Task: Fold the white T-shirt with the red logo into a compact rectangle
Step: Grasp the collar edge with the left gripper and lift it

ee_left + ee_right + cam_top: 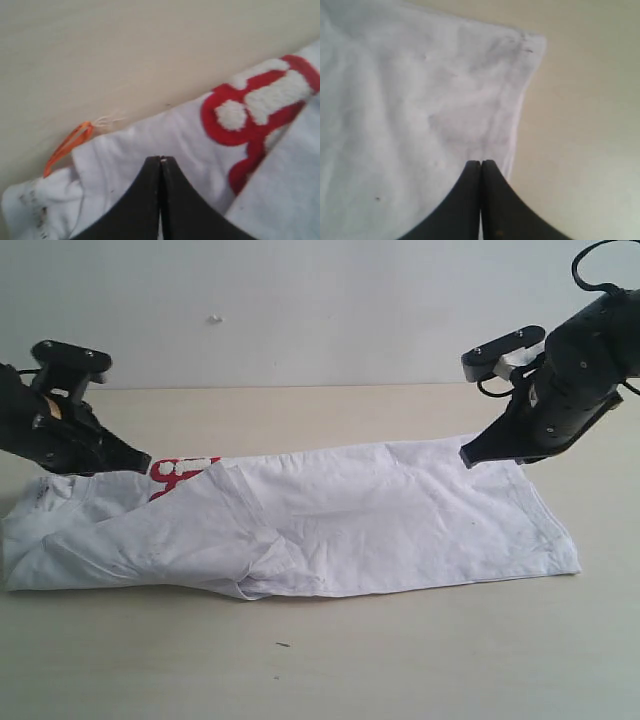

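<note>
The white T-shirt [350, 520] lies on the table as a long band, its near side folded over the middle. Only the end of the red logo [180, 472] peeks out at the back edge, left of the middle. My left gripper [143, 462] is shut, its tips just over the cloth beside the red logo [260, 115] and near the orange neck tag [67, 145]. The left gripper [161, 159] pinches no fold that I can see. My right gripper [468, 458] is shut too, over the far right hem. In the right wrist view the right gripper [481, 162] hovers by the T-shirt's [410, 100] edge.
The ribbed collar [45, 490] lies at the far left end of the band. Bare beige table [400, 660] runs in front of the shirt and behind it up to the white wall [300, 310]. A small dark speck [283, 645] lies near the front.
</note>
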{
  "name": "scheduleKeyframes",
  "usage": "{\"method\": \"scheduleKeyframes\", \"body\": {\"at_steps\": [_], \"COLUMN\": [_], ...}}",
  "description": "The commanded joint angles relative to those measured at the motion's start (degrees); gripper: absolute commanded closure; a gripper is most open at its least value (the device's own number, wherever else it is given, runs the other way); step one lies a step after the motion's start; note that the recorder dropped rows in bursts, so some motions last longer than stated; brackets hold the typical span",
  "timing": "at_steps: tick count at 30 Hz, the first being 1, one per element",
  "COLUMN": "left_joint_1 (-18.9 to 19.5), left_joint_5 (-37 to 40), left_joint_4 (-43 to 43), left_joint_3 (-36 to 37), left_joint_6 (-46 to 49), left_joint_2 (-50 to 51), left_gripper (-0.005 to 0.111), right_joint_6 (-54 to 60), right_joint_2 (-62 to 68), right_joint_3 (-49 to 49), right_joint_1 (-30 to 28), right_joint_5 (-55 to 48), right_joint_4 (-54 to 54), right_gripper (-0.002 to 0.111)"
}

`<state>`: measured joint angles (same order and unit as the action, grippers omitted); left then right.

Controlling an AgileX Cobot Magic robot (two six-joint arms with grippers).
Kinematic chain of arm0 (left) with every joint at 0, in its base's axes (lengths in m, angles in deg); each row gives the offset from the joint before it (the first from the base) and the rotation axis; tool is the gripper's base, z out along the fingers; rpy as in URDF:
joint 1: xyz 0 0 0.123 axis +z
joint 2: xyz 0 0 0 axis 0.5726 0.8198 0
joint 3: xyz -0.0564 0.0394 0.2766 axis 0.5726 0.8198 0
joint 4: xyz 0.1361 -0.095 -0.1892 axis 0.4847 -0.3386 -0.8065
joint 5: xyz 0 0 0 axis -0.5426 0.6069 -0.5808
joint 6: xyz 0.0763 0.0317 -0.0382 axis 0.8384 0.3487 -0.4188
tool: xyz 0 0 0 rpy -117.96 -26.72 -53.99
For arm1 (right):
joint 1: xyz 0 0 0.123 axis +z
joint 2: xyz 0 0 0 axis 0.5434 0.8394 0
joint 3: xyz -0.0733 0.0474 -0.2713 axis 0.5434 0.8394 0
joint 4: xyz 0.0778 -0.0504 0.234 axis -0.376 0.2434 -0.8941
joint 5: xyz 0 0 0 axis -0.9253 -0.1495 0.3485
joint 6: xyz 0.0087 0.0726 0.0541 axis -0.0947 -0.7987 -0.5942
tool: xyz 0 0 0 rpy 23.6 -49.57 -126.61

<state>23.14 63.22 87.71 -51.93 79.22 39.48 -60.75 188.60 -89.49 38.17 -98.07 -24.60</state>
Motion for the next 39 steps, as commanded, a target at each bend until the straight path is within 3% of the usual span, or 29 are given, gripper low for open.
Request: {"method": "scheduleKeyframes", "body": {"at_steps": [1, 5, 12, 14, 20, 25, 28, 32, 39], "left_joint_1": [4.55, 8.44, 13.17, 14.71, 19.16, 21.24, 21.89, 22.1, 23.89], "left_joint_5": [0.75, 1.36, 3.81, 4.47, 7.66, 9.54, 9.75, 10.24, 13.29], "left_joint_4": [-0.24, -0.24, -0.24, -0.24, -4.52, -19.09, -31.05, -38.08, -39.71], "left_joint_3": [1.67, 2.28, 2.28, 2.28, 2.17, 2.17, 2.17, 2.17, 2.17], "left_joint_6": [-1.09, -1.09, -1.25, -1.37, 0.06, 12.74, 20.82, 26.58, 30.44], "left_joint_2": [-0.69, -0.69, -0.69, -0.69, -0.36, -0.2, -0.06, -0.06, 0.9], "left_gripper": [0.107, 0.101, 0.051, 0.046, 0.046, 0.048, 0.057, 0.072, 0.046], "right_joint_6": [-6.36, -5.82, -5.82, -5.49, -0.18, -0.07, -0.07, 0.18, 0.76], "right_joint_2": [-0.55, -0.44, -0.33, -0.33, -0.33, -0.33, -0.33, -0.33, 0.18], "right_joint_3": [1.27, 1.88, 1.88, 1.88, 1.88, 1.88, 1.88, 1.88, 1.88], "right_joint_1": [-0.51, -0.51, -0.51, -0.51, -0.51, -0.51, -0.51, -0.51, -0.51], "right_joint_5": [-2.92, -3.6, -4.42, -4.42, -4.31, -4.31, -4.31, -4.31, -4.41], "right_joint_4": [6.83, 6.42, 3.9, 2.79, -2.35, -2.6, -3.0, -3.6, -4.24], "right_gripper": [0.108, 0.108, 0.108, 0.108, 0.108, 0.108, 0.108, 0.108, 0.108]}}
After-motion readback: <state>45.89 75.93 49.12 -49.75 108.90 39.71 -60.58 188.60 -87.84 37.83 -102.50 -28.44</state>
